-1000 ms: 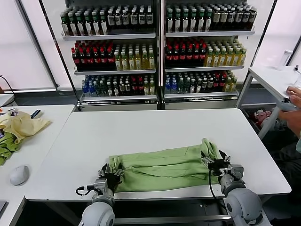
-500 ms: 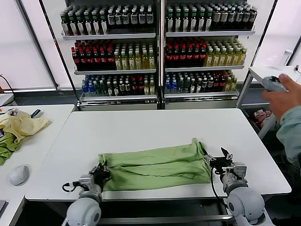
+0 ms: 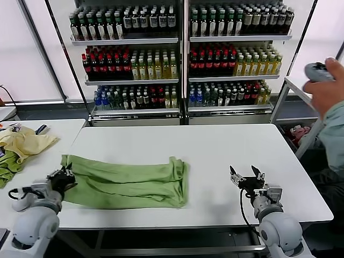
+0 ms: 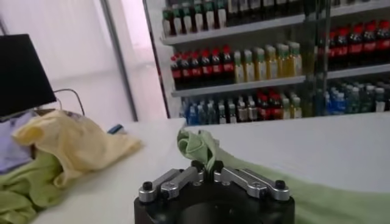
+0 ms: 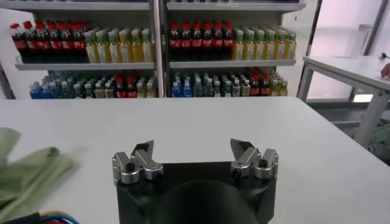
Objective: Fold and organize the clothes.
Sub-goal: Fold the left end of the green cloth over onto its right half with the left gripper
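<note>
The light green shirt [image 3: 126,184] lies folded into a long band on the left half of the white table [image 3: 215,148]. Its collar and print do not show. My left gripper [image 3: 63,174] is shut on the shirt's left end at the table's left edge; in the left wrist view a bunched fold of the shirt [image 4: 201,146] stands pinched in the left gripper [image 4: 206,167]. My right gripper [image 3: 246,173] is open and empty above the table's right front. It also shows in the right wrist view [image 5: 193,146], with the shirt's end [image 5: 27,173] far off.
A pale yellow cloth [image 3: 24,142] and a darker green cloth [image 3: 8,166] lie on the side table at left, with a computer mouse [image 3: 21,200]. Shelves of bottles [image 3: 177,54] stand behind. A person's hand with a controller [image 3: 322,78] is at far right.
My left gripper has dragged the shirt leftwards to the table's left side. My right gripper has let go of the shirt's right end and stands open where it was.
</note>
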Controlling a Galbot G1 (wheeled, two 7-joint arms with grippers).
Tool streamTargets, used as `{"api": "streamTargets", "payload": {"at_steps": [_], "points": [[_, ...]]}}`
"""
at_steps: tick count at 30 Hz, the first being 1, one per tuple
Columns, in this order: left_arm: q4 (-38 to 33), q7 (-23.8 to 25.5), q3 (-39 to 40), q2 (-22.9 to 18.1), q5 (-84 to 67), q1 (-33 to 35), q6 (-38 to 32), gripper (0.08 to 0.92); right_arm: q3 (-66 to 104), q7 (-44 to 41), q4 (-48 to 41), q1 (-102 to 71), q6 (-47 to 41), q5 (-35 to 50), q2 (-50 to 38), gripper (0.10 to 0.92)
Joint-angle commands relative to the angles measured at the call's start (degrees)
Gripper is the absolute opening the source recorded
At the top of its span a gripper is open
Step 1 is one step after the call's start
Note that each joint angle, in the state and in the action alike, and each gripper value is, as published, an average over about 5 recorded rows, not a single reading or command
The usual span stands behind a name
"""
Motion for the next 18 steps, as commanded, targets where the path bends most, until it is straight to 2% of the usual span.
{"api": "streamTargets", "payload": {"at_steps": [1,4,9,18], "points": [[-14.4,-1.9,4.4,-1.8,-16.5,-0.7,3.7,0.122,0.2,-0.1,1.0,-0.4,0.1,0.0,-0.3,0.823],[-15.1,-3.7,10.5,-5.7,-18.0,-2.5,3.7,0.122,0.2,-0.1,1.5,-0.9,0.1,-0.1,-0.6,0.823],[-11.7,-5.8,19.7,-10.4,-18.1,-6.4,3.6,0.122,0.1,-0.2,2.1,-1.3,0.2,-0.2,-0.9,0.823],[1.0,-9.4,30.1,-16.1,-11.7,-16.0,3.6,0.122,0.1,-0.5,1.7,-1.6,0.8,-0.2,-1.3,0.823]]}}
